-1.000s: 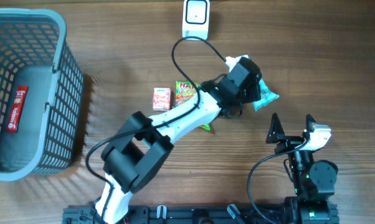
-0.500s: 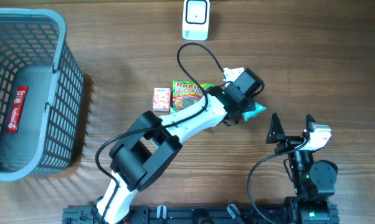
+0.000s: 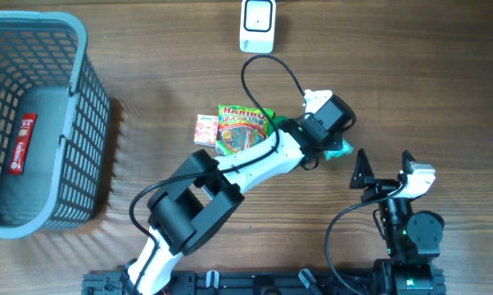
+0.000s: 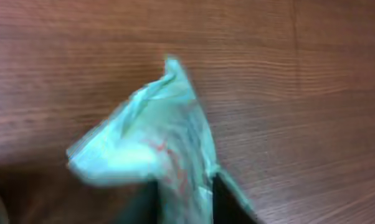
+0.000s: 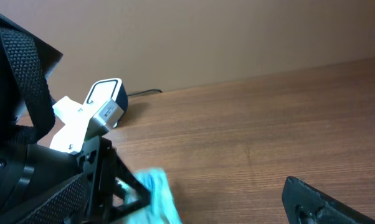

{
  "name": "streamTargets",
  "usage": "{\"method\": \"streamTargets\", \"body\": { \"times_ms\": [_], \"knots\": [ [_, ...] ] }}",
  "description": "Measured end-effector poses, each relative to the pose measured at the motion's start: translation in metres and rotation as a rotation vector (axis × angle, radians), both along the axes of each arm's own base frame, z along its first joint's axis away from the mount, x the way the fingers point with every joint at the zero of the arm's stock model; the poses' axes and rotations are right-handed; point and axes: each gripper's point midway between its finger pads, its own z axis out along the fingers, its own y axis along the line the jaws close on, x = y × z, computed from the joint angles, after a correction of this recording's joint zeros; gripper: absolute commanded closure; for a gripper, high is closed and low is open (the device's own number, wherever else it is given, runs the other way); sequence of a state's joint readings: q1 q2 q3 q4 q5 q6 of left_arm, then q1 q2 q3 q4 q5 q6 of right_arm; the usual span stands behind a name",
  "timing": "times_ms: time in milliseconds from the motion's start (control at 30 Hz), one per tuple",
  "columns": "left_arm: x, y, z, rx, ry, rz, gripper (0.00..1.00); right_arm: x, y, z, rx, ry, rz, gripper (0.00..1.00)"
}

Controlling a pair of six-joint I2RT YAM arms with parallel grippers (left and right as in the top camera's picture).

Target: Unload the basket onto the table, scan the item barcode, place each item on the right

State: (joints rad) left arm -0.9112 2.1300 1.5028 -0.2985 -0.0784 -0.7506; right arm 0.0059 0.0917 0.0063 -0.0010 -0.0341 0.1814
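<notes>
1. Right of centre on the table (image 3: 451, 74), the packet (image 3: 340, 150) lies under the left gripper (image 3: 332, 138). Overhead, only a teal corner pokes out, toward the right gripper (image 3: 383, 160).
2. Left gripper: jaws narrow, with 1 dark finger each side of the packet's near end in my left wrist view. It's blurred, so I cannot tell if they pinch it or sit loose.
3. Right gripper: spread wide, holding nothing, near the packet but not touching it.
4. Key relation: the packet sits right at the left fingertips, so the left arm is the nearer 1.
5. Long axis: in the left wrist view the packet runs straight out from the fingers, its crumpled tip pointing away from the gripper. Overhead the arm hides most of that axis.
6. The scanner (image 3: 257, 24) is at the far edge, well apart from the packet, up and left of it overhead. My guess is the next move releases the packet where it is, on the table.
7. I see no barcode on any visible face; it's too blurred to say which side carries it.
8. The Haribo bag (image 3: 242, 127) and the small box (image 3: 205, 129) lie just beside the left arm, and the basket (image 3: 83, 74) is far left. I judge these 3 are not involved.
</notes>
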Motion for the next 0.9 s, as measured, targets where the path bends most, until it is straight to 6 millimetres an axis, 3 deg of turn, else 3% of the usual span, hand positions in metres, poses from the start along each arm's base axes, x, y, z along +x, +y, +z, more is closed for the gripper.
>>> {"method": "streamTargets", "body": {
  "times_ms": [33,67,233,300,333,400,500,567,633,700,767,800,833,900],
  "knots": [
    [0.000,0.000,0.000,0.001,0.000,-0.004,0.27,0.000,0.000,0.000,0.000,0.000,0.000,0.00],
    [0.000,0.000,0.000,0.001,-0.001,-0.004,0.18,0.000,0.000,0.000,0.000,0.000,0.000,0.00],
    [0.001,0.000,0.002,0.037,-0.039,-0.071,0.09,0.000,0.000,0.000,0.000,0.000,0.000,0.00],
    [0.009,0.000,0.019,0.061,-0.089,-0.101,0.08,0.000,0.000,0.000,0.000,0.000,0.000,0.00],
    [0.016,0.001,0.034,0.057,-0.117,-0.099,0.09,0.000,0.000,0.000,0.000,0.000,0.000,0.00],
    [0.045,0.007,0.100,-0.007,-0.229,-0.060,0.09,0.000,0.000,0.000,0.000,0.000,0.000,0.00],
    [0.078,0.052,0.215,-0.121,-0.396,0.047,0.07,0.000,0.000,0.000,0.000,0.000,0.000,0.00],
    [0.080,0.104,0.262,-0.110,-0.449,0.140,0.01,0.000,0.000,0.000,0.000,0.000,0.000,0.00],
    [0.071,0.186,0.314,-0.033,-0.522,0.287,0.00,0.000,0.000,0.000,0.000,0.000,0.000,0.00],
    [0.055,0.245,0.344,0.048,-0.577,0.375,0.00,0.000,0.000,0.000,0.000,0.001,0.000,0.00],
    [0.034,0.317,0.376,0.141,-0.644,0.521,0.00,0.000,0.000,0.000,0.000,0.001,0.000,0.00],
    [0.018,0.369,0.385,0.213,-0.647,0.657,0.00,0.000,0.000,0.000,0.000,0.000,0.000,0.00],
    [0.005,0.408,0.388,0.256,-0.634,0.778,0.00,0.000,0.000,0.000,0.000,0.000,0.000,0.00],
    [-0.029,0.493,0.367,0.330,-0.500,1.094,0.00,0.000,0.000,0.000,0.000,0.000,0.000,0.00]
  ]
}}
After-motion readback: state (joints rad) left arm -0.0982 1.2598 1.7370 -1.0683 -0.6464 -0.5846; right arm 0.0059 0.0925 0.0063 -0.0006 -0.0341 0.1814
